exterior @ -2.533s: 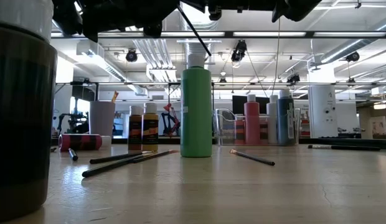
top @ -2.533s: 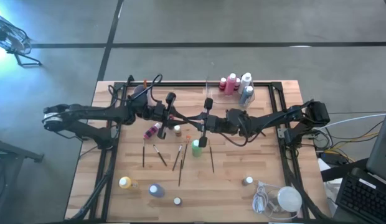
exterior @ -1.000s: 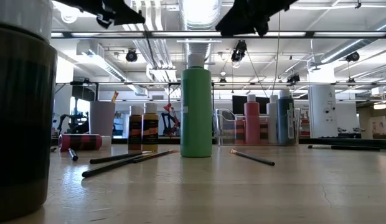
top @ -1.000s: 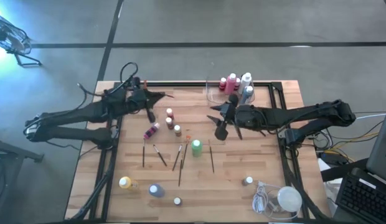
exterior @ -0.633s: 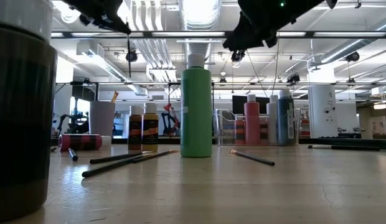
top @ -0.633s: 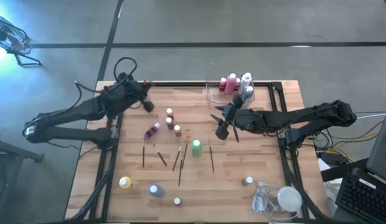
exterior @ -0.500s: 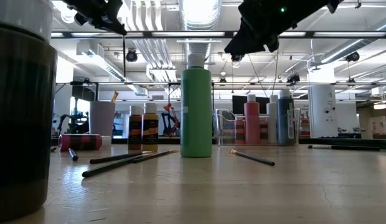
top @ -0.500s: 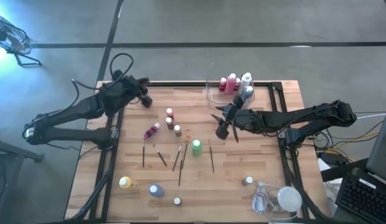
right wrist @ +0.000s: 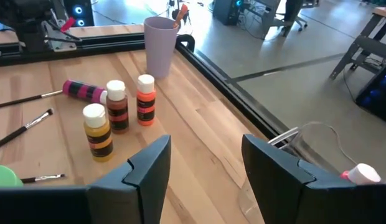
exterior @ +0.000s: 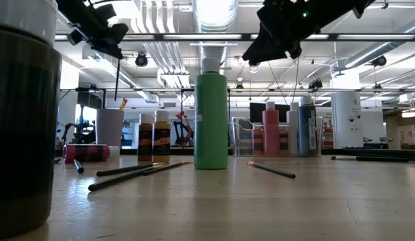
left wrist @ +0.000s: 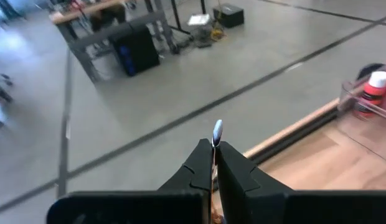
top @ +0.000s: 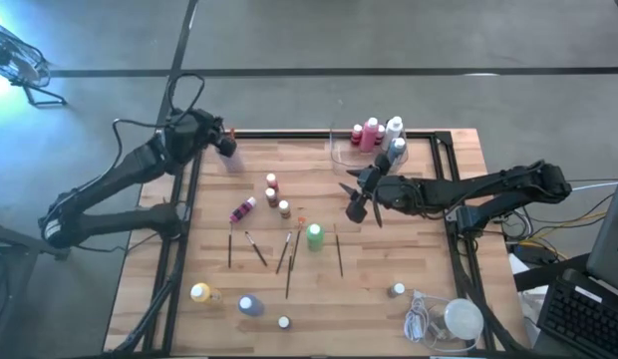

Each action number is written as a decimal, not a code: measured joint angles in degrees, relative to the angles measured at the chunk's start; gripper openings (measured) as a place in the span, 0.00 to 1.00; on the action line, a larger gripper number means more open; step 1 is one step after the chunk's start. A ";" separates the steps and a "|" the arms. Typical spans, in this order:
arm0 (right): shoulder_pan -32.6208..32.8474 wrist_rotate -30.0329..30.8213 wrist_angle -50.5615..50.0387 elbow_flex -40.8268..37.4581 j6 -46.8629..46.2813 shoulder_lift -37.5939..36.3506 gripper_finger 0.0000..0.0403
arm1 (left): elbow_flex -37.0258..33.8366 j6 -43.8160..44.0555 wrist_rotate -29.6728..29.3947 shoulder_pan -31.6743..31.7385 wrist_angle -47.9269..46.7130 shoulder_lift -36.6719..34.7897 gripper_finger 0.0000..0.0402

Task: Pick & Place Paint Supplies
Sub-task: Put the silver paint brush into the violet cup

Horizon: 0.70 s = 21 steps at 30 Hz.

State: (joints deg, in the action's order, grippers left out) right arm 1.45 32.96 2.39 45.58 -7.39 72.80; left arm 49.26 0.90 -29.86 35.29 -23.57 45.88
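Counting three small standing bottles (right wrist: pixel 118 118) near the green one.

Surface (top: pixel 429 249) centre crowded: upright green bottle (top: pixel 314 236), three small bottles (top: pixel 276 195), scattered paintbrushes (top: pixel 285 255) block low passes. Clear tray (top: pixel 341 150) with bottles obstructs far edge. Open wood between green bottle and right rail.

High view overhead, straight down; low view level across table (exterior: pixel 274 207); both share green bottle (top: pixel 314 236).
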 joint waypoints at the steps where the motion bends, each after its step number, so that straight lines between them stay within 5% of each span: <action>1: 0.00 0.12 0.02 0.00 -0.03 -0.10 0.49 | -0.30 0.25 1.21 0.75 0.09 0.21 0.02; 21: 0.00 0.21 -0.02 -0.39 -0.53 -0.31 0.42 | -13.89 4.30 9.66 7.75 8.83 0.91 0.02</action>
State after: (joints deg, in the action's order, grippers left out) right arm 1.45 33.17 2.37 45.19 -7.92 72.49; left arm 35.38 5.20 -20.20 43.05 -14.74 46.80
